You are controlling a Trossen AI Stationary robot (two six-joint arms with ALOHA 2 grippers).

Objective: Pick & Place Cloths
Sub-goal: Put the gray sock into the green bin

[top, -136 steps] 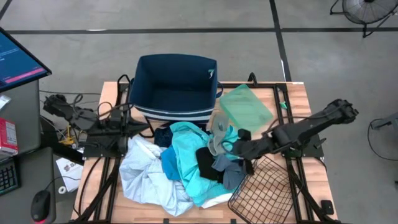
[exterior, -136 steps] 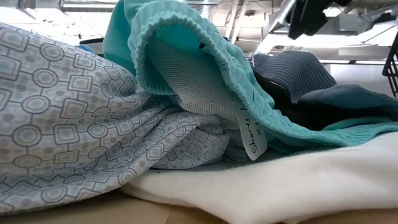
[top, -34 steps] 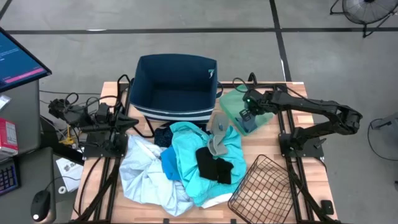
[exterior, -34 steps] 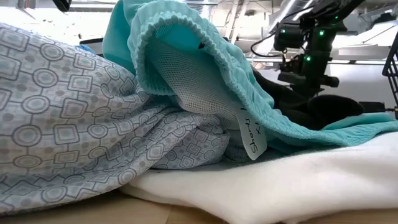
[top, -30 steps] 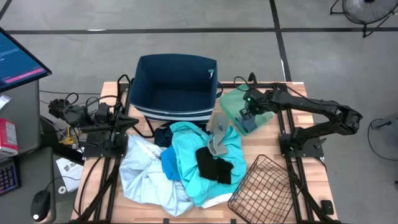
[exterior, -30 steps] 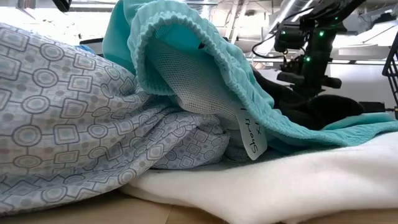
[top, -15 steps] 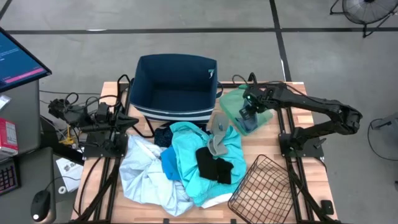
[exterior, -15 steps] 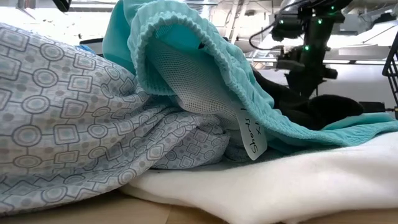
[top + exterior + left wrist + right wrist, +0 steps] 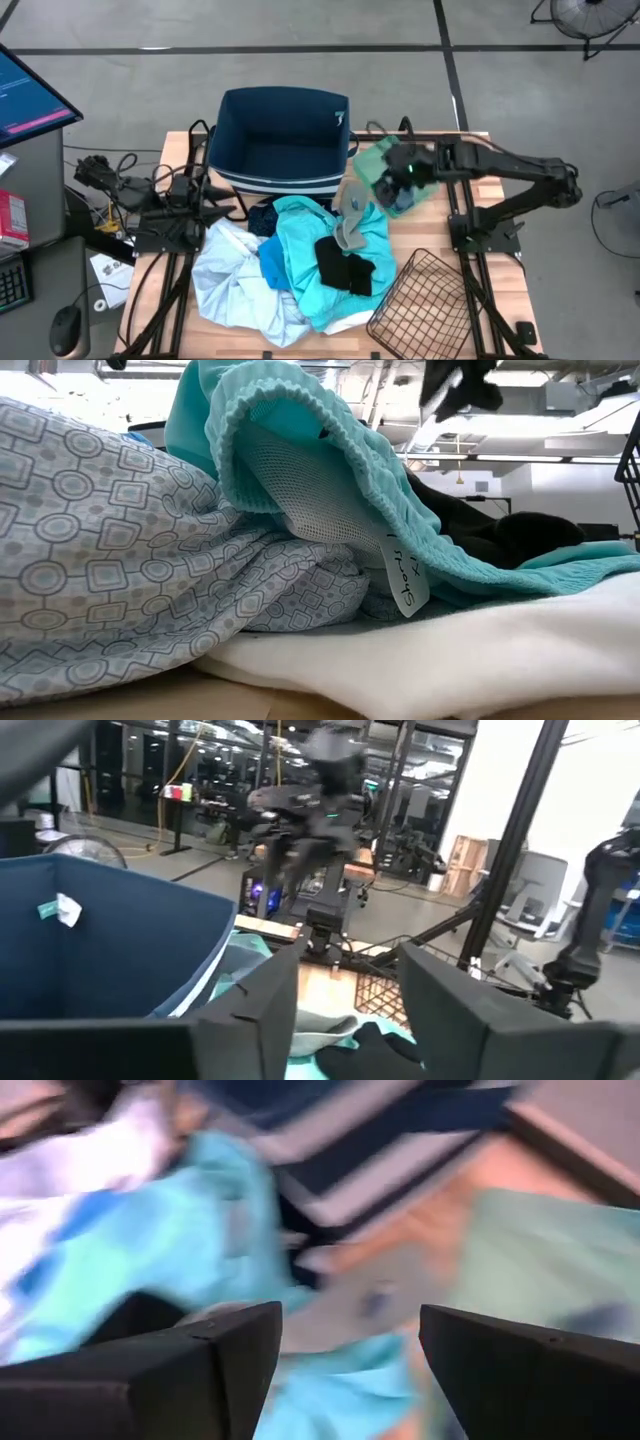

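Observation:
A pile of cloths lies in the middle of the table: turquoise (image 9: pixel 310 260), pale patterned blue-white (image 9: pixel 235 280), black (image 9: pixel 345 265), grey (image 9: pixel 350 228), navy (image 9: pixel 265 215) and white (image 9: pixel 345 322). A slate-grey cloth (image 9: pixel 402 203) lies on a pale green cloth (image 9: pixel 428 185) at the far right. My right gripper (image 9: pixel 350 1370) is open and empty, in the air above the green cloth's left part (image 9: pixel 388 172). My left gripper (image 9: pixel 345 1005) is open and empty at the table's left (image 9: pixel 222 207), beside the bin. In the low view the turquoise cloth (image 9: pixel 300 440) lies over the patterned one (image 9: pixel 100 560).
The navy fabric bin (image 9: pixel 230 110) with white stripes stands at the far middle of the table. A black wire mesh basket (image 9: pixel 425 305) lies tipped at the near right corner. Cables lie by the left arm's base (image 9: pixel 110 175).
My right gripper has risen above the green cloth and gone toward the table's far edge. The slate-grey cloth has moved from the pile onto the green cloth. The rest of the pile has kept still.

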